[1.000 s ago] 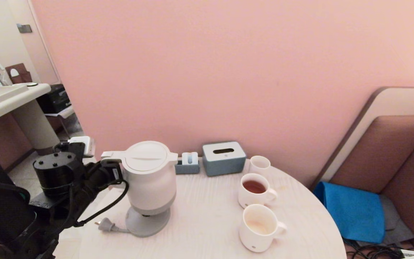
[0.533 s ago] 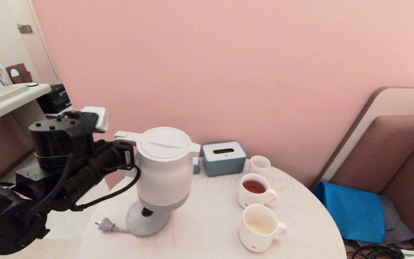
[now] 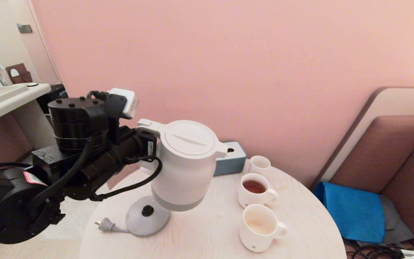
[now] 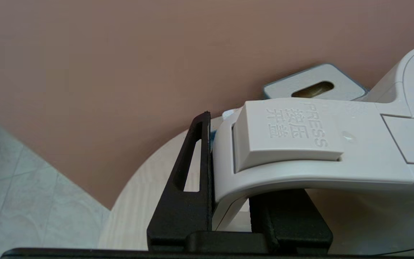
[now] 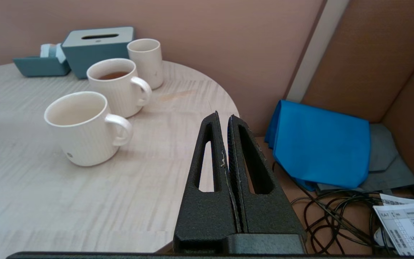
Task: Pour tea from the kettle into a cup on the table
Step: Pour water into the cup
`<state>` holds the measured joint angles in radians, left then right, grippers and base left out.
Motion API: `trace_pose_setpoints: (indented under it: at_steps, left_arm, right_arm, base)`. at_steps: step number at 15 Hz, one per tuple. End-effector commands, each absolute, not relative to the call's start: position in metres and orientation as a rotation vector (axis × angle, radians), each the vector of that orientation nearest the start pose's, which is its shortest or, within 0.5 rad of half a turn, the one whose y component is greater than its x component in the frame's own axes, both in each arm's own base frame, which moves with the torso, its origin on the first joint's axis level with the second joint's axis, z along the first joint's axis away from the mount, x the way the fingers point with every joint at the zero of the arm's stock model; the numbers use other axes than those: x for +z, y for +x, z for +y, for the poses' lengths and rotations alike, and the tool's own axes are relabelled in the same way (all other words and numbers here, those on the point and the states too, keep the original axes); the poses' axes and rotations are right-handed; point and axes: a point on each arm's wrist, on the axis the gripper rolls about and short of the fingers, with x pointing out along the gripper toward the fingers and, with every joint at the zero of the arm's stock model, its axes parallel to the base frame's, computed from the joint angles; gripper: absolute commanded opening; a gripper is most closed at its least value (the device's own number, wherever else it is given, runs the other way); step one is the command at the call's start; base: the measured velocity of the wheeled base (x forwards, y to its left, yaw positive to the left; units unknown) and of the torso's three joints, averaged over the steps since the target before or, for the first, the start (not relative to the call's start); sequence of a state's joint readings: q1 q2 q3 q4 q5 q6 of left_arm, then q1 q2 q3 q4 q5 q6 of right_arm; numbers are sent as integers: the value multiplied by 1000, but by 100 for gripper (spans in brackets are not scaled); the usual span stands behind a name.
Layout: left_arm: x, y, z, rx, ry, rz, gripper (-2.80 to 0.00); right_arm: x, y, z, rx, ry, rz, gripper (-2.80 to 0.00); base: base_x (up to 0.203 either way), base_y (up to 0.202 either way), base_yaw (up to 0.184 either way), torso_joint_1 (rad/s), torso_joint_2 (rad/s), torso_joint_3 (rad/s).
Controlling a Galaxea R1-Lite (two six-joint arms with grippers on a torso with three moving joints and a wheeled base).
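The head view shows the left gripper (image 3: pixel 148 148) clamped on the loop handle of the kettle (image 3: pixel 185 165), which hangs in the air above the table (image 3: pixel 207 230), tilted with its spout toward the cups and clear of its grey base (image 3: pixel 146 217) near the table's left edge. The cord's plug (image 3: pixel 105 225) lies just beside that base. The cup (image 3: pixel 259 227) stands near the front right edge, well apart from the kettle, with only a pale orange tint inside. Behind it is a like mug (image 3: pixel 255 190) holding dark tea, and behind that a small cup (image 3: pixel 260 165) by the far edge. A blue-grey tissue box (image 3: pixel 233 158) is partly hidden behind the kettle. The left wrist view alone shows the grip up close: one black finger (image 4: pixel 189 187) presses flat against the side of the handle (image 4: pixel 300 154), the other sits on the handle's opposite side, and a lid button marked PRESS lies on top. The right wrist view alone shows the right gripper (image 5: pixel 227 129), its fingers pressed together on nothing, hanging off the table's right edge; the head view does not show it. That view also shows a blue cloth (image 5: pixel 318 144) on a brown seat, black cables and a printed sheet below, and a small blue tray (image 5: pixel 38 64) by the tissue box.
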<state>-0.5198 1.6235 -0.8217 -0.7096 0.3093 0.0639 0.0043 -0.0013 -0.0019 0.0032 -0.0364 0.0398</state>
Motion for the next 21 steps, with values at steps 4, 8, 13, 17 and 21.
trace_pose_setpoints:
  at_steps: [4,8,13,17,21]
  left_arm:
    - [198,278,-166,-234,128,121,-280]
    - [169,290,-186,-252,193,185,-280]
    - [139,286,-213,-283,245,246,-280]
    - [128,287,-225,-291,298,213,-280]
    - [126,285,-230,-302,331,194,-280]
  right_arm:
    - [76,-23,-1,-32,40,0,-280]
    - [76,-23,-1,-32,40,1,-280]
    - [76,-23,-1,-32,40,1,-280]
    - [76,-23,-1,-32,40,1,-280]
    - [76,-23,-1,-32,40,1,-280]
  base:
    - [0,0,0,0,0,0]
    - [0,0,0,0,0,0]
    - [0,0,0,0,0,0]
    - [0,0,0,0,0,0]
    - [0,0,0,0,0,0]
